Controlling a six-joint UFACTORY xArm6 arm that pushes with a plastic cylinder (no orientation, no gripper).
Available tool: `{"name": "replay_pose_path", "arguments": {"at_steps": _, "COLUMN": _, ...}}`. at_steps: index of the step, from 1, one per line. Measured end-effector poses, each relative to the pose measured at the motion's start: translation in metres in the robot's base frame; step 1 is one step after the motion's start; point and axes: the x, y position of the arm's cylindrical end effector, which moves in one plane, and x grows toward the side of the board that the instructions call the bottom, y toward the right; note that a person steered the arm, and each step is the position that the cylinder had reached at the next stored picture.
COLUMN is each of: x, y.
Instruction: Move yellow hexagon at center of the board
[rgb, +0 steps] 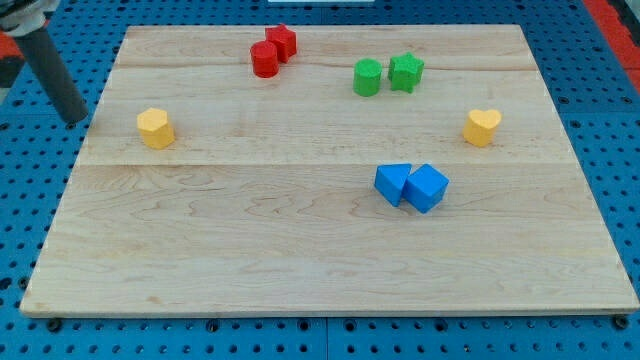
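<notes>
The pale wooden board (330, 270) is bare along its near edge. Farther in, two blue blocks sit touching: a blue wedge-like block (392, 184) and a blue cube (427, 188), both well to the right of the small yellow hexagonal block (155, 128) and a little nearer to the view's bottom than it.

The yellow hexagon, the task's thing, stands alone by the board's left edge, well away from the board's centre, which lies to its right and slightly nearer. Level with the hexagon, far across to its right, is a yellow heart-shaped block (482, 127).

The dark rod ends in the tip (76, 122), which sits just off the board's left edge, near the hexagon on its left and not touching it. The arm carries no jaws at all, only this rod.

Beyond the hexagon and to its right stand a red cylinder (265, 60) touching a red angular block (283, 42), then a green cylinder (367, 77) beside a green star-like block (406, 71).

The hexagon looks light, rigid and smooth, so it should slide easily on the wood and may spin if pushed off-centre. There is nothing to grasp; the tip would best meet the middle of its left face and push squarely toward the centre.
</notes>
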Motion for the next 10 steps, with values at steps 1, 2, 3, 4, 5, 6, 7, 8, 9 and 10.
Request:
{"name": "replay_pose_path", "arguments": {"at_steps": 1, "x": 0.009, "y": 0.013}}
{"name": "replay_pose_path", "arguments": {"at_steps": 2, "x": 0.011, "y": 0.051}}
{"name": "replay_pose_path", "arguments": {"at_steps": 3, "x": 0.014, "y": 0.134}}
{"name": "replay_pose_path", "arguments": {"at_steps": 4, "x": 0.015, "y": 0.224}}
{"name": "replay_pose_path", "arguments": {"at_steps": 5, "x": 0.02, "y": 0.225}}
{"name": "replay_pose_path", "arguments": {"at_steps": 6, "x": 0.02, "y": 0.226}}
{"name": "replay_pose_path", "arguments": {"at_steps": 7, "x": 0.02, "y": 0.252}}
{"name": "replay_pose_path", "arguments": {"at_steps": 8, "x": 0.02, "y": 0.258}}
{"name": "replay_pose_path", "arguments": {"at_steps": 9, "x": 0.021, "y": 0.261}}
{"name": "replay_pose_path", "arguments": {"at_steps": 10, "x": 0.061, "y": 0.277}}
